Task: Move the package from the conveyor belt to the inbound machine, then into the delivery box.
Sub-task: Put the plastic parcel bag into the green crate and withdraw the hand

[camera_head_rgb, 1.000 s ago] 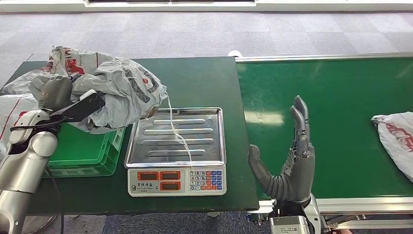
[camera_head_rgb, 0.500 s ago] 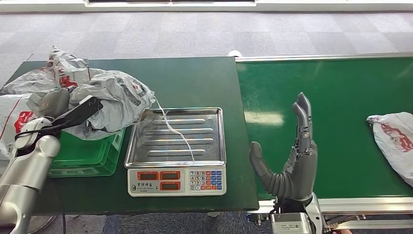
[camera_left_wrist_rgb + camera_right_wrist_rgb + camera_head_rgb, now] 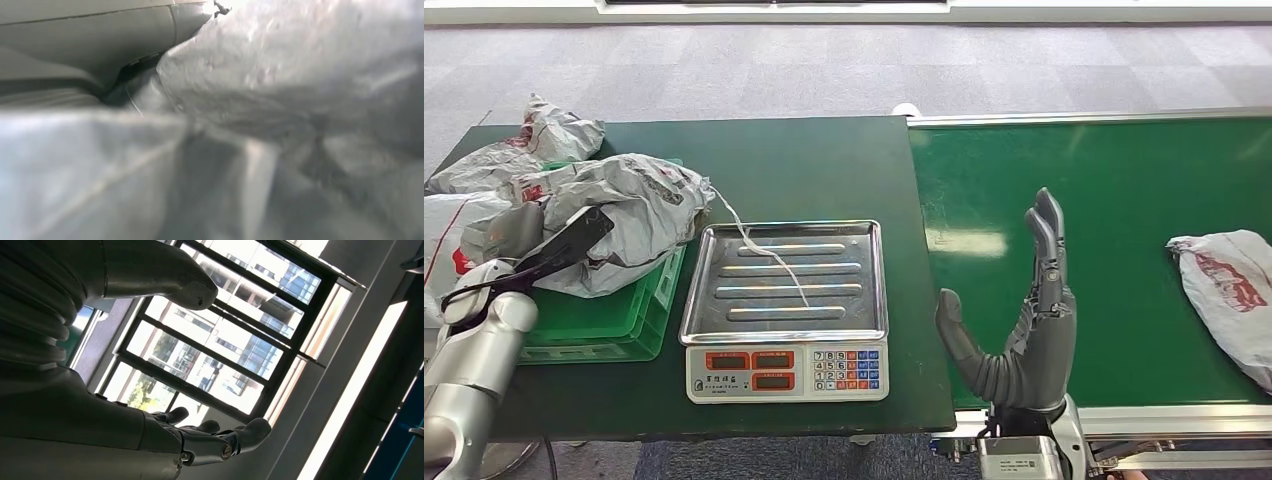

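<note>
Grey crinkled package (image 3: 624, 215) sits in my left hand (image 3: 519, 235), fingers clamped around it, above the green box (image 3: 599, 310). Right of the box, my right hand (image 3: 1024, 320) stands empty, fingers straight and apart.

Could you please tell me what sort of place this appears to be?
Probably a parcel-sorting or logistics station: a green conveyor belt carrying a grey courier bag, an electronic weighing scale, and a green crate for parcels.

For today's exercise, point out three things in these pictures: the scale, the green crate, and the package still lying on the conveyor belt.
scale (image 3: 784, 375), head view, on its front panel between displays and keypad.
green crate (image 3: 594, 310), head view, on its bare floor below the held package.
package (image 3: 1224, 285), head view, on its grey wrapper by the red print.
</note>
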